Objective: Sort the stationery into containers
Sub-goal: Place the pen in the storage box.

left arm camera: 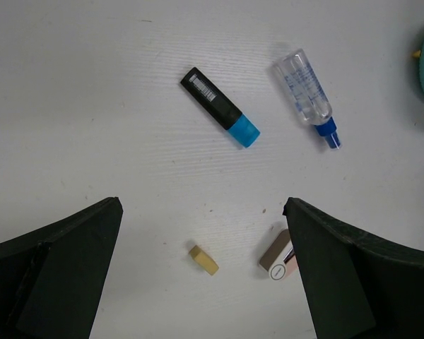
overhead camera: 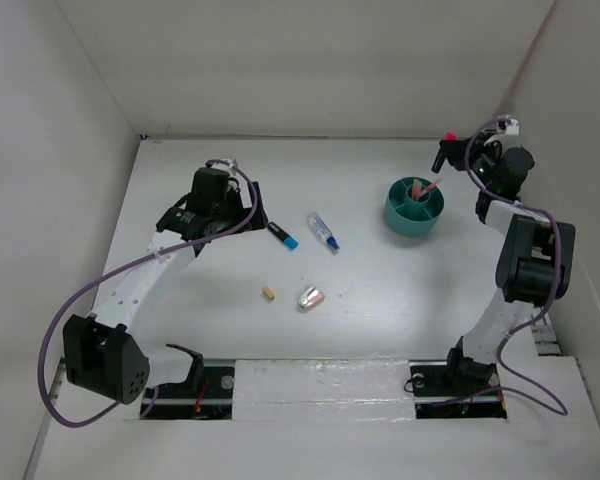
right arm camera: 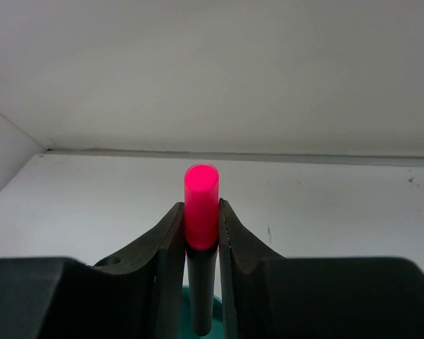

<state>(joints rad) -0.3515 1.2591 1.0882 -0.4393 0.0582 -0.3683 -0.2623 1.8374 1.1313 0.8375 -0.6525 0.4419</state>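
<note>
Right wrist view: clamping pink-capped marker (right arm camera: 201, 189) lengthwise in right pincer (right arm camera: 201, 207), hovering just beyond bowl (overhead camera: 410, 229), off its far-right rim; holding left pincer (left arm camera: 202, 202) spread wide, well left of bowl.

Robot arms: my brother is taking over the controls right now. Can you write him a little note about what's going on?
Left gripper: open, empty, hovering over the loose items.
Right gripper: shut on the pink-capped marker, by the teal bowl.
Done: two pink items stand in the bowl.
On the table: blue-capped marker, clear tube, tan block, silver-pink piece.
Left to do: drop the held marker in, then sort those four.
</note>
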